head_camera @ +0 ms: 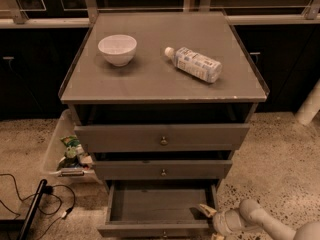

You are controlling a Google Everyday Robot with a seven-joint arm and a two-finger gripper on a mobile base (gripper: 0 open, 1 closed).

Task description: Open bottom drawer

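The bottom drawer (150, 229) is the lowest of three grey drawers in the cabinet (165, 84). It stands pulled well out, and its shallow grey box shows empty. Its small round knob (164, 233) sits at the centre of the slim front, at the frame's bottom edge. My gripper (212, 223) is at the drawer's right front corner, on the end of the pale arm (280, 229) that comes in from the lower right. The middle drawer (163, 170) is pushed in. The top drawer (161, 137), with the tallest front, stands slightly out.
A white bowl (117, 49) and a plastic bottle (195, 64) lying on its side rest on the cabinet top. A clear bin (65, 151) of items stands on the floor to the left. A black cable (30, 204) lies at lower left. A white post (310, 104) is at right.
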